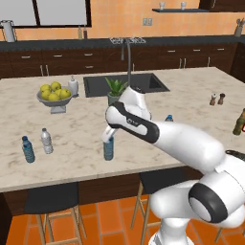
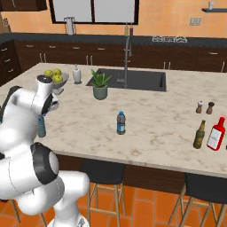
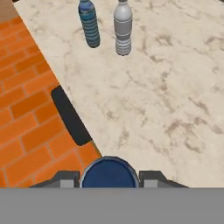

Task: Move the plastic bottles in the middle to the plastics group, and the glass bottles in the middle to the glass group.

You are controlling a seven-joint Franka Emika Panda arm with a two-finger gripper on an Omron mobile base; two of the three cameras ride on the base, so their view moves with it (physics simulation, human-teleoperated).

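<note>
Translucent light-blue plastic bottle with a blue cap (image 1: 109, 149) is held upright near the front edge of the beige marbled stone counter (image 1: 81, 129), in the robot's hand. In the hand view its round blue cap (image 3: 109, 174) sits at six o'clock between the two dark fingertips (image 3: 65, 178), and the gripper (image 3: 109, 178) is closed narrowly on the bottle's neck. The right base view shows the same bottle (image 2: 41, 127) hanging just below the white wrist, at about nine o'clock in that picture.

At eleven to twelve o'clock in the hand view stand the small blue-tinted bottle with a blue label (image 3: 89, 23) and, just beside it, the slightly taller clear whitish bottle (image 3: 123, 28); both are upright and well apart from the held bottle. In the left base view this pair sits at nine o'clock, blue one (image 1: 28, 149) nearest the counter's edge, whitish one (image 1: 46, 140) just behind it.

A darker plastic bottle with a blue cap and blue-white label (image 2: 121, 123) stands alone mid-counter. At three o'clock in the right base view, an olive-green glass bottle with a narrow neck (image 2: 200, 134) stands beside a red flat-sided bottle (image 2: 216, 134), with two tiny shakers (image 2: 205, 107) behind them. A grey bowl of yellow fruit (image 1: 54, 94) and a white pump bottle (image 1: 73, 86) stand at ten o'clock in the left base view.
</note>
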